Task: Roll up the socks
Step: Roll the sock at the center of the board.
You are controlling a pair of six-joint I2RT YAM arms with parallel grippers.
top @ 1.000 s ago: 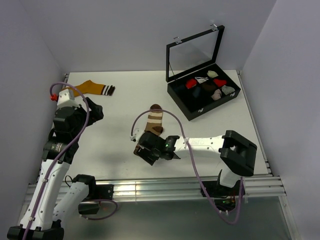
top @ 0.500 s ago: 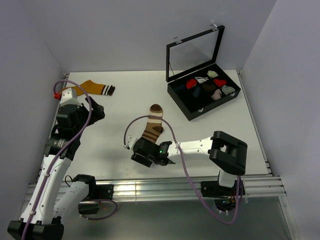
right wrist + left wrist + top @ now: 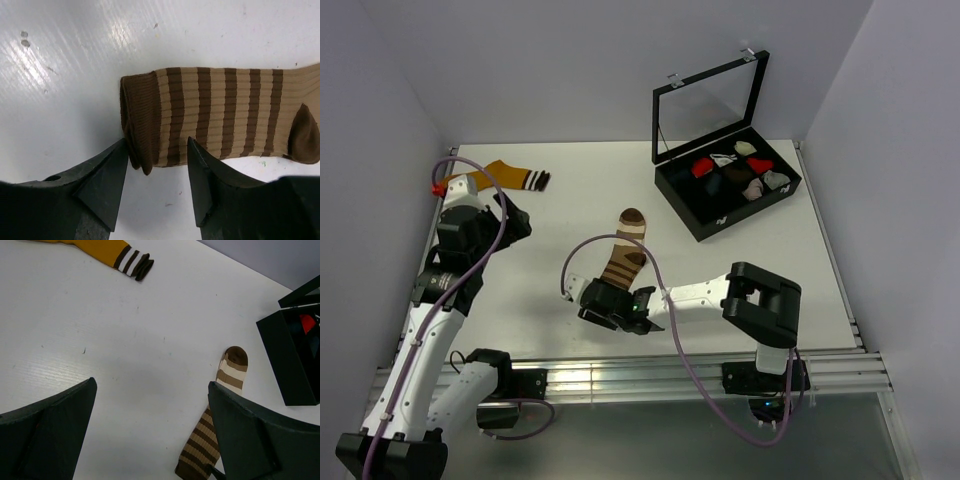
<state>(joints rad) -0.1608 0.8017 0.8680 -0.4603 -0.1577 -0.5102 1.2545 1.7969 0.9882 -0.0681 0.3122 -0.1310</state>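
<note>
Right gripper (image 3: 157, 150) has its fingers apart, straddling the cuff corner of the brown striped sock (image 3: 220, 115) — not pinching it yet, far as I can tell. That sock lies flat in the middle of the table (image 3: 570, 210), zero rolls in it. Mustard sock (image 3: 505, 175) sits untouched at the far left edge, with the left gripper (image 3: 152, 390) hanging wide open nearby, holding nothing. So basically nothing's done — both rolls left.

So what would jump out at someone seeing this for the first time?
Probably the brown striped sock lying mid-table, with the right end effector straddling its dark cuff. Next, the black box at the far right, lid up, holding small colourful bundles, and the mustard sock at the far left.
</note>
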